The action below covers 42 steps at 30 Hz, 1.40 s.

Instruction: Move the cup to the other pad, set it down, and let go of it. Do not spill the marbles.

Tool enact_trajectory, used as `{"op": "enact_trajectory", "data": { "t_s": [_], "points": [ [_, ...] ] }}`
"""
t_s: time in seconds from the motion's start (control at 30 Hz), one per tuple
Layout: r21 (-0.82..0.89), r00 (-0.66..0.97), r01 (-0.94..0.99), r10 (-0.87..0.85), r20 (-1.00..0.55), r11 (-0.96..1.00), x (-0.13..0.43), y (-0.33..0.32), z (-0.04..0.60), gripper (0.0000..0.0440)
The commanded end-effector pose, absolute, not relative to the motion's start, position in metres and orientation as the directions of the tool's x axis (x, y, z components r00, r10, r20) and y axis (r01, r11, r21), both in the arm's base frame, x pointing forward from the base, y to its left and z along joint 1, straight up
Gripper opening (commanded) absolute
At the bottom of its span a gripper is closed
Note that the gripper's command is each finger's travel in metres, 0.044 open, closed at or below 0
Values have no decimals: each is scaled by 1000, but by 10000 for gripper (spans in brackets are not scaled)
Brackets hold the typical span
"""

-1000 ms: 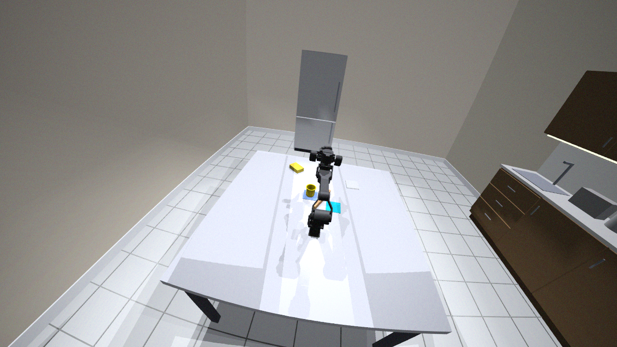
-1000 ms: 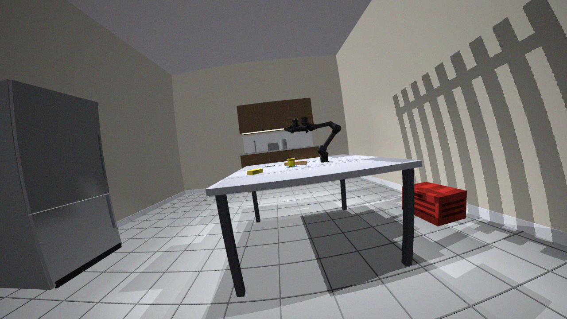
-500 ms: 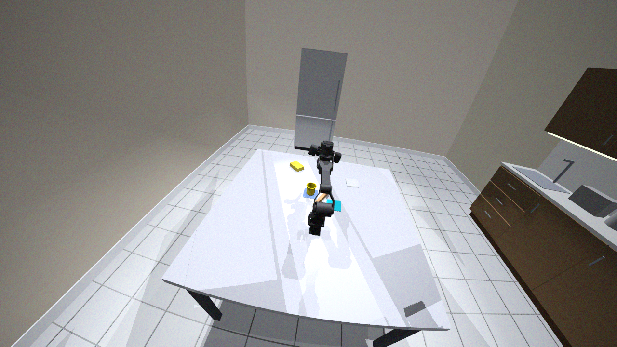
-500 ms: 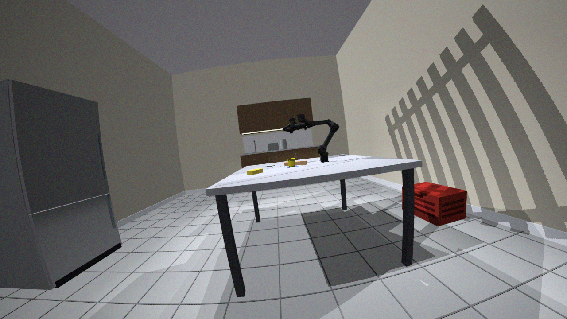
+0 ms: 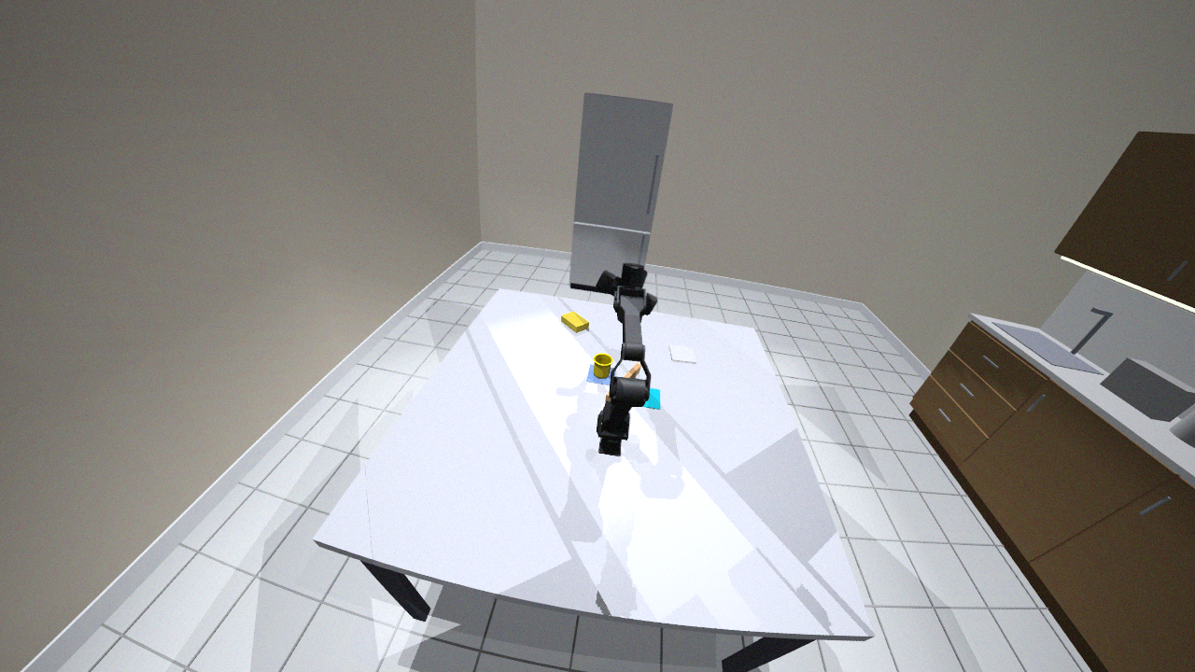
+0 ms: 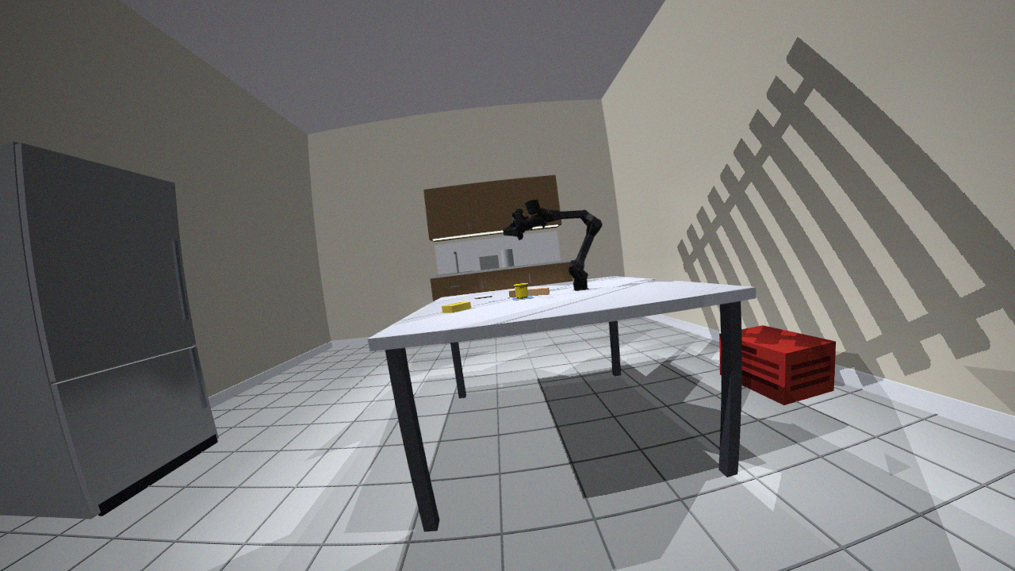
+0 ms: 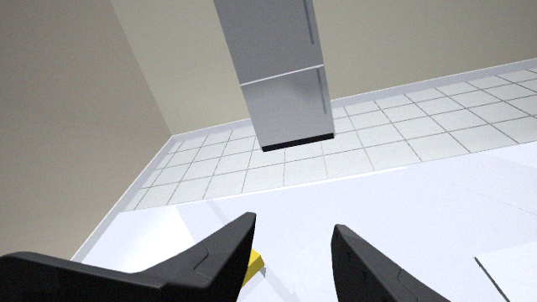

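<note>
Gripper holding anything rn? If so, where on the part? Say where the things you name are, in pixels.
Nothing held. The gripper [image 7: 295, 220] is partly open with only a gap between its fingertips; the yellow cup [image 5: 601, 367] [image 6: 521, 291] stands on the blue pad [image 5: 597, 379], away from it.

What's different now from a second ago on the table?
The gripper has rolled to one side, from roughly level to slanted. Nothing was grabbed or released; it's open with nothing between its fingers. The yellow cup and yellow block stayed put.
</note>
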<state>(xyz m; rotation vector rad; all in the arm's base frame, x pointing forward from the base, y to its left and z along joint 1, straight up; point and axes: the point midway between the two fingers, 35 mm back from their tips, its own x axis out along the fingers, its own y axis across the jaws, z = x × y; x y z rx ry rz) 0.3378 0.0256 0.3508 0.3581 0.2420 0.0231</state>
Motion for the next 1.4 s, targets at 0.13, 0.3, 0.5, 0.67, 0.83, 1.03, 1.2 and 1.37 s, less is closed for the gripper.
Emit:
{"op": "enact_trajectory", "data": {
  "t_s": [0.13,0.3,0.5,0.67,0.83,1.03,1.2,1.37],
  "points": [
    [428,944,67,82,-320,901,346,32,346,166],
    [478,922,110,91,-378,871,350,37,344,171],
    [529,889,172,100,-447,831,353,42,340,176],
    [561,856,232,107,-505,795,356,46,335,178],
    [581,819,297,111,-563,758,357,49,329,179],
    [588,767,381,112,-632,713,359,53,320,177],
    [579,717,451,111,-688,679,359,56,311,174],
    [557,662,519,107,-742,648,358,58,301,169]
  ]
}}
